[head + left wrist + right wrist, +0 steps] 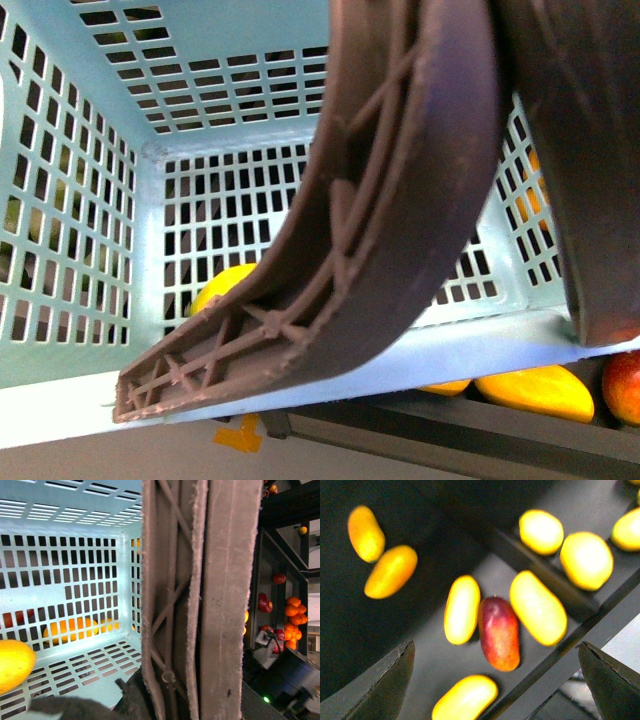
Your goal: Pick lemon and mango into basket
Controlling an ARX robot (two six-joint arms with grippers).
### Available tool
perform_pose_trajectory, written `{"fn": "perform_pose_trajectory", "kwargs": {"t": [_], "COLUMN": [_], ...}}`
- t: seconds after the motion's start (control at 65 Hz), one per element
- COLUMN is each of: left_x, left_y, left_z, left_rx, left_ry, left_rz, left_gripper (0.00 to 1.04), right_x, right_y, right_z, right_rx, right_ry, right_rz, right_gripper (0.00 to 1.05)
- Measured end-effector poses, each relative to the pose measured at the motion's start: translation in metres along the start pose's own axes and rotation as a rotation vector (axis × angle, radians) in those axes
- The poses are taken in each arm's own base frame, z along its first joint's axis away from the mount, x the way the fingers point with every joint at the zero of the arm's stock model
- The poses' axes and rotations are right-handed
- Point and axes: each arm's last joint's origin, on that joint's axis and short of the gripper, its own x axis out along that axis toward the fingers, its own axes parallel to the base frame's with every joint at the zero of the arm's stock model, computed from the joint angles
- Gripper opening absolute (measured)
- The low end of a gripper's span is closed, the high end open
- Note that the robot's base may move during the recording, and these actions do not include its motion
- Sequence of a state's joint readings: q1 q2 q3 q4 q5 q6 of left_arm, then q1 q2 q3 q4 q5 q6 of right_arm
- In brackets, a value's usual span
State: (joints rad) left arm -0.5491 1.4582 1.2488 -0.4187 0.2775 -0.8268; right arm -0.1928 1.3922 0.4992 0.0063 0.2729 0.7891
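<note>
Dark shelving stocked with fruit fills the background, and a black sloping shelf (pixel 435 655) lies under the right gripper (pixel 496 644), whose two dark fingers (pixel 375 680) stand wide apart with nothing between them. Directly beneath the gap lies a red and yellow oblong fruit (pixel 499 633). Touching it on one side is a long, smooth yellow mango (pixel 462 610), just beside it on the other is a second, fatter one (pixel 537 607), and a third (pixel 465 697) lies close by. Two orange oval fruits (pixel 390 571) lie well out past one finger, and rounder yellow fruits (pixel 586 560) sit beyond a divider. The light teal rectangular plastic basket with slotted walls (pixel 90 230) is up by the left arm, with its brown ribbed plastic handles (pixel 200 600) running right past the left wrist camera. The small bright yellow oval lemon (pixel 12 665) rests on the basket floor. The left gripper (pixel 85 706) shows only as a dark blurred shape beside the handles, so I cannot tell whether it grips them. The lemon part looks done, and the mango pick appears to be at the approach stage. The next move calls for shifting the right gripper sideways off the red fruit, centring the gap across a mango's narrow width, then lowering and closing. The touching neighbour leaves little room for a finger.
</note>
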Motion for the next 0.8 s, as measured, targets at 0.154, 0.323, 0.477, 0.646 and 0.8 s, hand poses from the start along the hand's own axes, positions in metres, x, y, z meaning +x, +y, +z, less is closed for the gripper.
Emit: {"fn": "perform_pose_trajectory", "kwargs": {"t": [0.154, 0.323, 0.477, 0.646, 0.8], "left_x": [0.000, 0.000, 0.000, 0.000, 0.000], "left_y": [0.001, 0.001, 0.001, 0.001, 0.001], "left_z": [0.001, 0.001, 0.001, 0.001, 0.001], "left_rx": [-0.001, 0.001, 0.000, 0.001, 0.001], "left_ry": [-0.013, -0.014, -0.011, -0.011, -0.011], "left_rz": [0.011, 0.013, 0.009, 0.009, 0.010], "left_gripper": [0.15, 0.15, 0.15, 0.15, 0.15], "right_x": [0.048, 0.090, 0.118, 0.145, 0.163], "right_y": [0.010, 0.025, 0.036, 0.054, 0.071], "right_z": [-0.016, -0.038, -0.053, -0.060, -0.059], "right_rx": [0.089, 0.120, 0.126, 0.126, 0.134], "right_ry": [0.136, 0.224, 0.273, 0.297, 0.298], "right_rz": [-0.047, -0.093, -0.121, -0.124, -0.108], "right_gripper": [0.96, 0.96, 0.96, 0.96, 0.96]}}
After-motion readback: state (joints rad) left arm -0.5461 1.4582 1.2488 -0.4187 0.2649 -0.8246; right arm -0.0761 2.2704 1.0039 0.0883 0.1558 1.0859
